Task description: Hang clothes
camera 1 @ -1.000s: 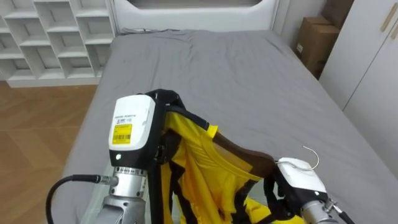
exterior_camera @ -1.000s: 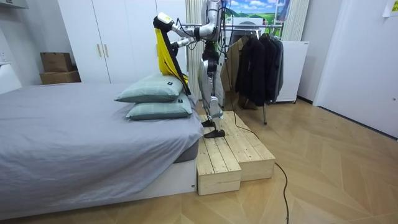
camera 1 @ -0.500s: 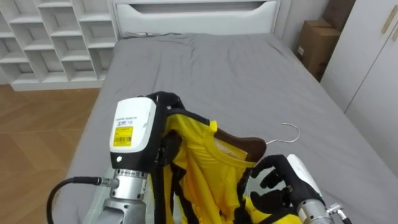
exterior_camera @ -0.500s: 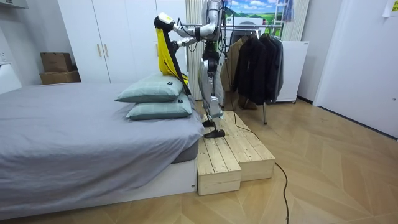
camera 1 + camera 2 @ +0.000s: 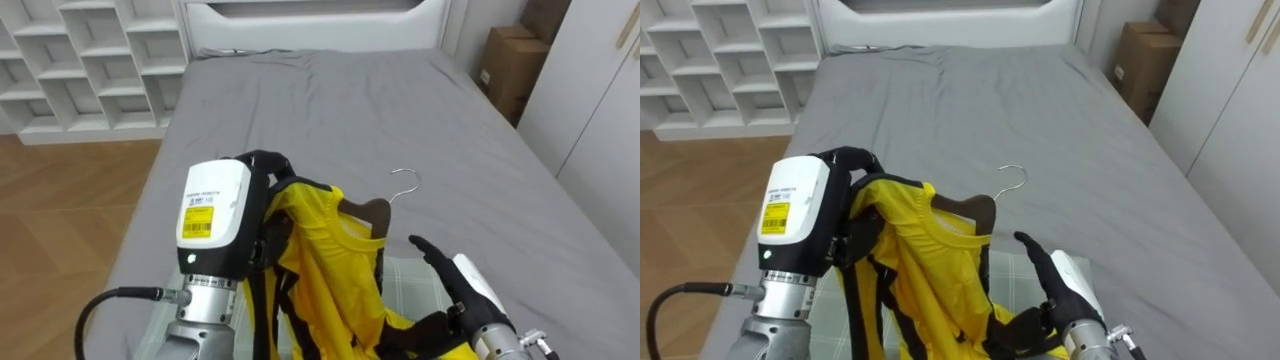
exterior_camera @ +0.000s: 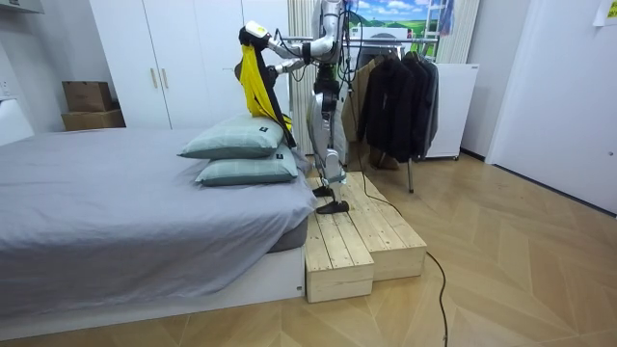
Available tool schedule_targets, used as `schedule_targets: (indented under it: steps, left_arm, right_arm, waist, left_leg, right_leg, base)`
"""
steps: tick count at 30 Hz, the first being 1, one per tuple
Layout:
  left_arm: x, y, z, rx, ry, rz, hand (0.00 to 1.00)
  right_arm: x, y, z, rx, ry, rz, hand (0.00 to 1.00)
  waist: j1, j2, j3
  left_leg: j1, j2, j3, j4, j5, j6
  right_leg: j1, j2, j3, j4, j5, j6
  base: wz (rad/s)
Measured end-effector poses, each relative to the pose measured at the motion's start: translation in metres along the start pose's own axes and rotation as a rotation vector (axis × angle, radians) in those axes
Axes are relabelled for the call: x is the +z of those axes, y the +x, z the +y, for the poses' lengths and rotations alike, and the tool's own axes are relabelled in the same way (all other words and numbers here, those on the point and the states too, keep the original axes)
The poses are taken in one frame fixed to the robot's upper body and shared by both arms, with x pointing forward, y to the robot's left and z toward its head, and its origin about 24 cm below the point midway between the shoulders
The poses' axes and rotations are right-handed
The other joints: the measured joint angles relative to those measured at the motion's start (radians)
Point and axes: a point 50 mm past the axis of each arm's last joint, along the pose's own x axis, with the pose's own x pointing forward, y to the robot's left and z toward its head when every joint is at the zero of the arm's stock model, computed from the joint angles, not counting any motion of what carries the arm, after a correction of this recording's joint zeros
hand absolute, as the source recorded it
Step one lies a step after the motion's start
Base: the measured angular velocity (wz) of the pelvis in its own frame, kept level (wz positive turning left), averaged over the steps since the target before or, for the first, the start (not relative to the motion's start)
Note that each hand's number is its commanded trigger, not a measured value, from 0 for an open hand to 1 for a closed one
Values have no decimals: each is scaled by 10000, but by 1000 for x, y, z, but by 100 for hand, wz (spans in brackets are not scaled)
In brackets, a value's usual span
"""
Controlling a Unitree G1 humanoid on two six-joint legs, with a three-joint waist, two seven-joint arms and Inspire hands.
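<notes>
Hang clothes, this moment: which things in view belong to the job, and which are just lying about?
Job:
yellow garment on the wooden hanger
left hand, gripping the garment
right hand, open beside it
clothes rack, the likely destination

Lying about:
bed
pillows
cardboard box
white shelves
dark coats

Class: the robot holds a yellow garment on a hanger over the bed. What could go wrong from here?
The right robot hand is open and apart from the wooden hanger, which sits tilted in the neck of the yellow garment; it may slip out.
The left robot hand grips only the garment's top edge, so cloth may slide off the hanger.
The clothes rack stands behind the robot; turning on the wooden platform may swing the garment loose.
</notes>
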Motion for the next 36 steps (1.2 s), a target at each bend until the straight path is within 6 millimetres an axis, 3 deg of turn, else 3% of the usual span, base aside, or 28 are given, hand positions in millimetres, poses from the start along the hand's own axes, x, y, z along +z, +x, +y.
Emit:
schedule_targets:
  steps: [14,20,31,36]
  left_arm:
    - [1,0,0,129,-26,-103,100]
    - [0,-1,0,104,-40,-35,100]
    - [1,-1,2,473,22,-104,100]
    - [2,1,3,666,-140,-132,100]
  right_arm:
    - [-9,-1,3,210,-48,402,0]
    - [-28,-4,9,475,85,1174,0]
    - [-56,-12,14,-157,4068,2717,0]
    - [-59,-12,23,-108,4862,3026,0]
  waist:
    - [2,-43,8]
    - [-10,-123,16]
    - [-15,-113,5]
    - [3,-24,-9]
  left_leg:
    - [-5,-50,6,-49,1,0]
    - [-1,0,-3,-44,1,0]
    - [-32,-56,4,-8,0,1]
    - [-71,-64,-8,12,-6,5]
  right_leg:
    - [-12,-16,4,-146,-1,2]
    - [5,-37,-8,-151,-1,3]
    - [22,-24,9,-131,-4,6]
    - [1,-30,1,-131,-3,6]
  base:
    - [0]
    - [0]
    - [0]
    - [0]
